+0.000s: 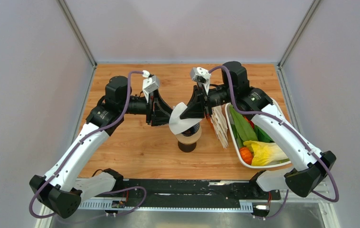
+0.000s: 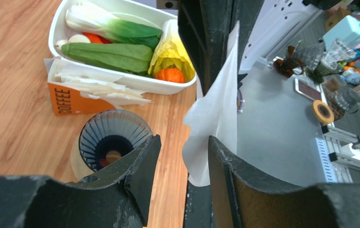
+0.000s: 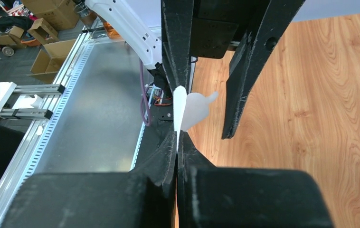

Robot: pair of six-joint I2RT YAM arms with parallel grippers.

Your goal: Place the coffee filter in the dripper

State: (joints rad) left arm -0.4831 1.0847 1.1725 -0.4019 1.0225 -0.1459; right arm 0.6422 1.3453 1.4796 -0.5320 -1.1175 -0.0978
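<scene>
The thin white coffee filter (image 1: 180, 121) hangs in the air, pinched at its edge by my shut right gripper (image 1: 191, 112). In the right wrist view the gripper (image 3: 177, 137) clamps the filter (image 3: 191, 108) edge-on. My left gripper (image 2: 180, 159) is open, and the filter (image 2: 216, 114) hangs between its fingers, close against the right one. In the top view the left gripper (image 1: 165, 116) is just left of the filter. The navy ribbed dripper (image 2: 114, 137) stands upright below, its mouth open and bare. The filter mostly hides it in the top view.
An orange "COFFEE" box of stacked filters (image 2: 69, 100) stands just right of the dripper (image 1: 220, 126). A white tray (image 1: 235, 146) of toy vegetables lies further right. The dripper rests on a tan ring (image 1: 190, 138) over a dark vessel.
</scene>
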